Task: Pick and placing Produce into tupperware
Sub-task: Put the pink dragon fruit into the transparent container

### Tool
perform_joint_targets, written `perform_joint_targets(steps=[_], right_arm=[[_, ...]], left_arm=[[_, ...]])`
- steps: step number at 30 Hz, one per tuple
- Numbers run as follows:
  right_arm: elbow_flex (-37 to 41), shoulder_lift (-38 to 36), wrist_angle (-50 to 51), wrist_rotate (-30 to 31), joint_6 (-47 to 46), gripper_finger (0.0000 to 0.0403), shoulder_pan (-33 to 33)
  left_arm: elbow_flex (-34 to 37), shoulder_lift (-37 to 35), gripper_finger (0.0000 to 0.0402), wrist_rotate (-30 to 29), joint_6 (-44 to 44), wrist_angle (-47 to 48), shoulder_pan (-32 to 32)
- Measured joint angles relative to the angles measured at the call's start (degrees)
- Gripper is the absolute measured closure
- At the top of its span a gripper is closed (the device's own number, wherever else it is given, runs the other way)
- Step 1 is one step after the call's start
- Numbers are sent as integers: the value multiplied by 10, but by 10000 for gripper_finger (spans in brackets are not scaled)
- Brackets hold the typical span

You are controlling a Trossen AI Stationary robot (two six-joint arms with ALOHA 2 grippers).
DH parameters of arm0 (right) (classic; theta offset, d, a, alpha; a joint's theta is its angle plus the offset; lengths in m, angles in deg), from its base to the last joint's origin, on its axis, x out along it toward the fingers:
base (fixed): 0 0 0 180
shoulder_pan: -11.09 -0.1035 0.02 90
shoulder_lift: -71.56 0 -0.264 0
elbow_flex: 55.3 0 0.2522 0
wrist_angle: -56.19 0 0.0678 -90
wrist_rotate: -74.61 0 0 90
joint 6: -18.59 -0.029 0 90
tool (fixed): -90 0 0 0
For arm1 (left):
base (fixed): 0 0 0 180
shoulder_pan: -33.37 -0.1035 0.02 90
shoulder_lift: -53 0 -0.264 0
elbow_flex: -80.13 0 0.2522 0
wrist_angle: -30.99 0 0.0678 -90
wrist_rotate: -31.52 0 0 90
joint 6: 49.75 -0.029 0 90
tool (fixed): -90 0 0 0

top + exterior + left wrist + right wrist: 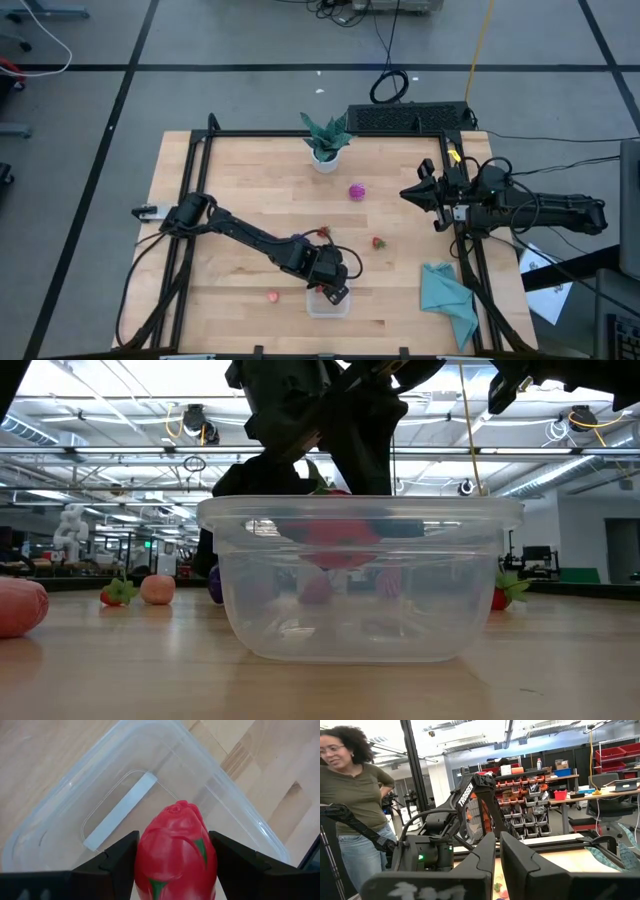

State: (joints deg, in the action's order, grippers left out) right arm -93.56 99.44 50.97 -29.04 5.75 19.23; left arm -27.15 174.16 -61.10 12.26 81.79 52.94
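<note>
Left arm reaching, right arm parked

The left gripper (175,865) points steeply down, fingers part-spread and clamped. The right gripper (420,194) hangs level, well apart from it, fingers apparently together.

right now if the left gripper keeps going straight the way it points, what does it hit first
Probably the bare floor of the tupperware. The left gripper, shut on a red toy fruit, points down into the open container with nothing else visible inside, though how high above the bottom it is remains unclear.

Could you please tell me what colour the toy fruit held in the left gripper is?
Red with green markings; the toy fruit shows best in the left wrist view.
</note>
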Motion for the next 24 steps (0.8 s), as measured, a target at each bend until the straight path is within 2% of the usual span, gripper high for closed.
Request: perform_joint_targets(steps=[24], right_arm=[[0,0,0,0,0,385,0]], left_arm=[[0,0,172,1,2,4,0]])
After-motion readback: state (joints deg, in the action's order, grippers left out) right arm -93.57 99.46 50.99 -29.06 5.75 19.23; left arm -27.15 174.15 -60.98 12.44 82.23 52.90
